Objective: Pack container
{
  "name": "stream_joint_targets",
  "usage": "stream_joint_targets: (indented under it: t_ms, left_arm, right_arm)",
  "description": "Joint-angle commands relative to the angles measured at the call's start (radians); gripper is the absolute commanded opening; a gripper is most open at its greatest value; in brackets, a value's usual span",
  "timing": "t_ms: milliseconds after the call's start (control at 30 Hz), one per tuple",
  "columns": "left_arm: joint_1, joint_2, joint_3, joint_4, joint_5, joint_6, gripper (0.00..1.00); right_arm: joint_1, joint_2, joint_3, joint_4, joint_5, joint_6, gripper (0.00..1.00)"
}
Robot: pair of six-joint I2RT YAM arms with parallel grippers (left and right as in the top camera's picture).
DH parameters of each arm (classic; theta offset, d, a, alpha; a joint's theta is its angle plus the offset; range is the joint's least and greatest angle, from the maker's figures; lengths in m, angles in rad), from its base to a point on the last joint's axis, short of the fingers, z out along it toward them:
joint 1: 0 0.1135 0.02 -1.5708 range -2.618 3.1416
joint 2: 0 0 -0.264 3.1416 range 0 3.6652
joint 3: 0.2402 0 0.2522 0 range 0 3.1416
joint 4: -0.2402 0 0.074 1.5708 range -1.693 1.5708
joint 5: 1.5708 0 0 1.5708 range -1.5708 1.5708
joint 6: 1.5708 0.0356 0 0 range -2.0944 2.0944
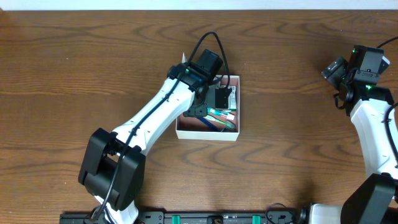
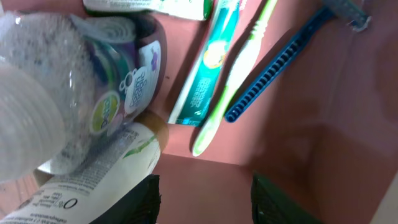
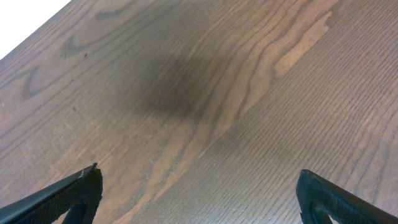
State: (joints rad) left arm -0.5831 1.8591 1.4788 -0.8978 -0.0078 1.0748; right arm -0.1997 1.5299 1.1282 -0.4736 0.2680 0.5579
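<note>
The container [image 1: 206, 134] is a square white-walled box with a reddish-brown floor [image 2: 298, 155], at the table's middle. My left gripper [image 2: 205, 199] is partly open and empty, low over the container near its rim; the left arm [image 1: 168, 106] covers much of the box from above. Inside lie a green-and-white toothbrush [image 2: 233, 81], a teal toothpaste tube [image 2: 208, 68], a blue razor [image 2: 280, 62], a clear purple-labelled bottle [image 2: 74, 81] and a white tube [image 2: 93, 180] touching the left finger. My right gripper [image 3: 199, 193] is open and empty over bare wood at the far right [image 1: 341, 67].
A green-and-white packet [image 2: 155, 7] lies at the container's far side. The wooden table [image 1: 74, 74] surrounds the box. A black rail [image 1: 211, 218] runs along the front edge.
</note>
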Motion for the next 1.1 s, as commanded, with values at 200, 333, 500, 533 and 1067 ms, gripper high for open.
stream_joint_targets:
  t_ms: [200, 333, 500, 533, 1067]
  left_arm:
    - [-0.104, -0.140, -0.006, -0.014, -0.004, -0.115, 0.48]
    - [-0.158, -0.261, -0.006, -0.039, -0.005, -0.192, 0.48]
    - [-0.179, -0.441, -0.006, -0.044, -0.028, -0.356, 0.96]
    - [-0.174, -0.481, -0.006, -0.044, -0.051, -0.407, 0.98]
    - [0.037, -0.834, -0.006, -0.270, -0.188, -0.856, 0.98]
  right_arm:
    - [-0.005, 0.002, 0.001, 0.002, 0.008, -0.005, 0.99]
    - [-0.005, 0.002, 0.001, 0.002, 0.008, -0.006, 0.99]
    - [-0.005, 0.002, 0.001, 0.002, 0.008, -0.005, 0.99]
    - [-0.005, 0.002, 0.001, 0.002, 0.008, -0.005, 0.99]
    - [-0.005, 0.002, 0.001, 0.002, 0.008, -0.006, 0.99]
